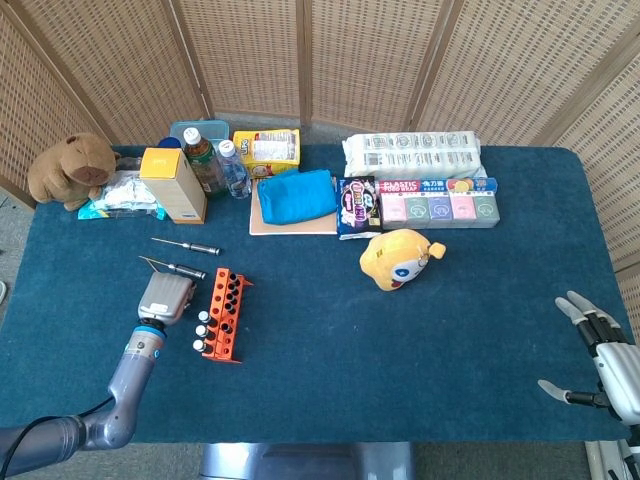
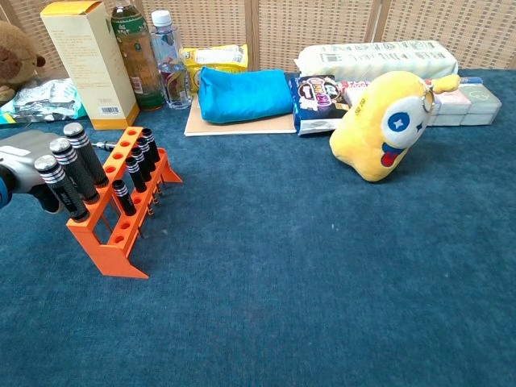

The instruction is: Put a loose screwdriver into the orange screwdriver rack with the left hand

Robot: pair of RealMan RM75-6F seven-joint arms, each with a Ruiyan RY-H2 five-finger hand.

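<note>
The orange screwdriver rack (image 1: 222, 313) stands at the front left of the blue table, with several black-handled drivers upright in it (image 2: 121, 218). My left hand (image 1: 166, 297) lies just left of the rack, back upward, fingers curled under and hidden. A thin metal shaft pokes out from its upper left edge, so it seems to hold a screwdriver. In the chest view this left hand (image 2: 20, 161) shows at the left edge. Two loose screwdrivers (image 1: 188, 245) (image 1: 187, 271) lie behind the hand. My right hand (image 1: 603, 360) hangs open at the far right edge.
A yellow plush toy (image 1: 397, 258) sits mid-table. Along the back stand a yellow box (image 1: 173, 184), bottles (image 1: 205, 160), a blue pouch (image 1: 296, 196), snack packs (image 1: 437, 203) and a brown plush (image 1: 72, 170). The rack's right side faces bare blue cloth.
</note>
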